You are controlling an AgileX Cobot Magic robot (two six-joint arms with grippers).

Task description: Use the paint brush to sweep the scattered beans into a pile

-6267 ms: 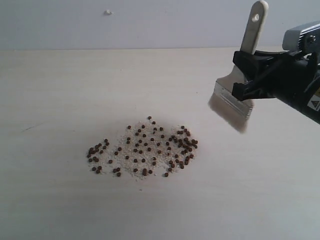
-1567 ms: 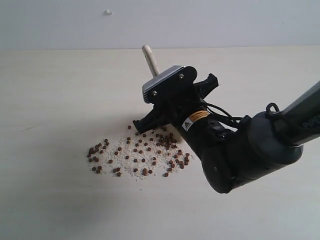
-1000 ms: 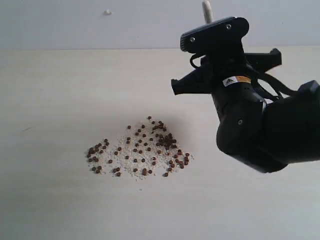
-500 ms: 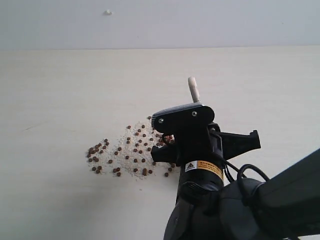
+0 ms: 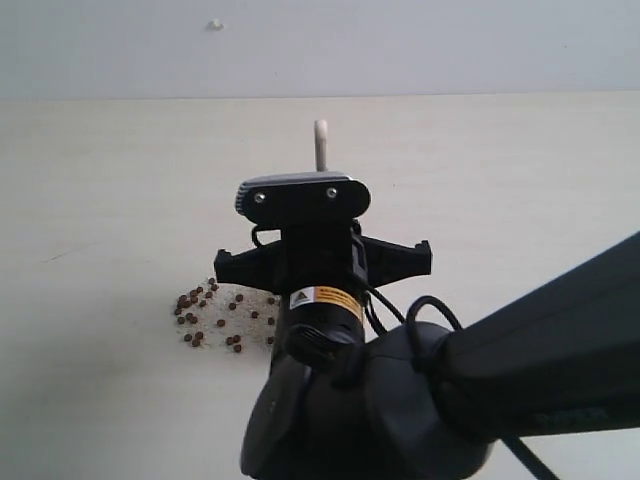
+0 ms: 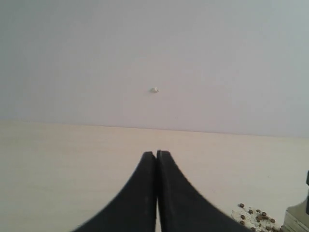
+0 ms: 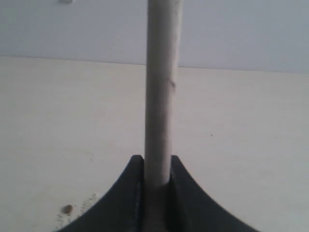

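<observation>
The right end effector [image 7: 157, 163] was closed on the handle of the paint brush [image 5: 320, 146], one finger on each side of it. The handle stood almost upright above the wrist. The bristles and the metal band were hidden behind the arm in the exterior view, so I could not tell whether they touched the surface [image 5: 110, 190]. The left end effector [image 6: 156, 155] was fully closed with its fingers pressed together. It held nothing and was well apart from the work.

The beans [image 5: 213, 313] lay on the surface in a loose patch with whitish crumbs. Only the left part of the patch was visible, just beside the right arm, and the arm covered the rest.

I judged that the task was at a sweeping stroke, with the brush low over the middle or right part of the patch. The visible beans were loose and not yet gathered, so the pile was not finished. The next move probably called for a light drag of the bristles toward the centre, and after that a stroke from the far left to bring in the outer beans.

Counted: one brush, two end effectors and about twenty visible beans. The hidden beans could not be counted.
</observation>
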